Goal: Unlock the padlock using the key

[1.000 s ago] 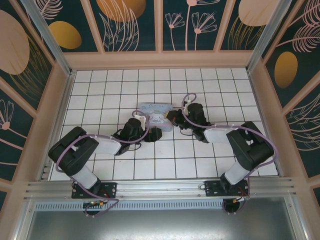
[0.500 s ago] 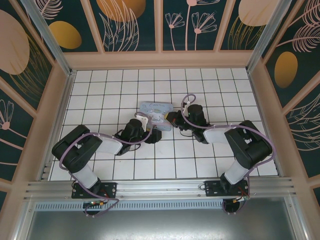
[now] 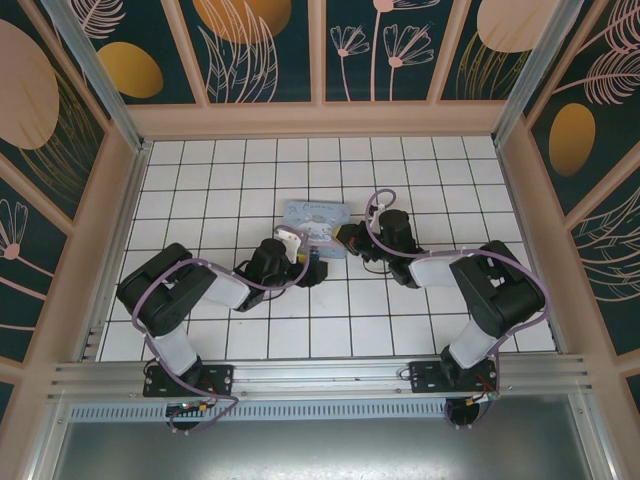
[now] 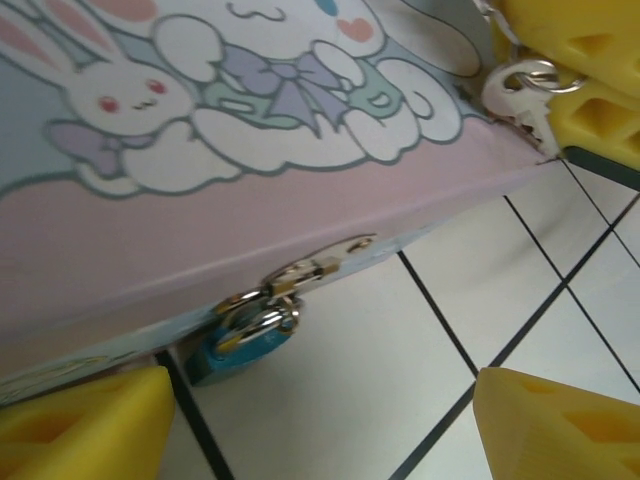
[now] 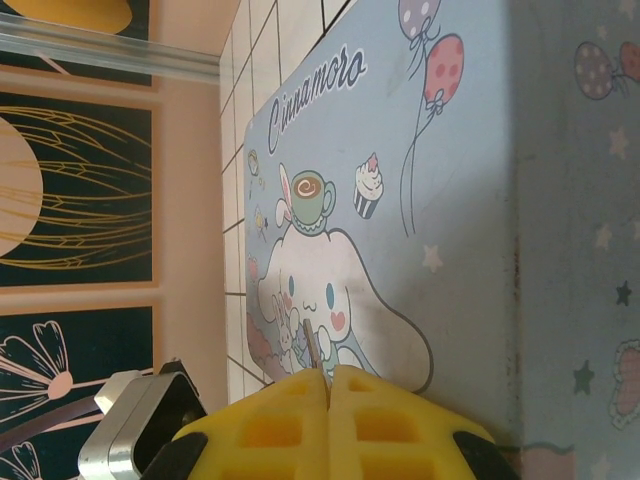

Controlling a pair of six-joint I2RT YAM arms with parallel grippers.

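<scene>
Beside the tin box (image 4: 300,220), left gripper (image 4: 320,392) has moved in.
Wide-open jaws straddle padlock (image 4: 240,345), ungrasped; right gripper (image 5: 328,385) clamps key (image 4: 518,92), ready.

— Where is the padlock?
— Lower left of the left wrist view. The padlock (image 4: 240,345) is small, with a teal-blue body and a silvery shackle threaded through the metal clasp (image 4: 318,265) on the tin box's (image 4: 300,215) pink front edge. It hangs tilted, low over the white tile.
— And the key?
— Upper right of that view. The key (image 4: 518,95) is pale silvery metal with a ring through its bow, pinched in the right gripper (image 5: 328,378). At the bottom centre of the right wrist view, a thin dark sliver of it sticks up between the pads.
</scene>
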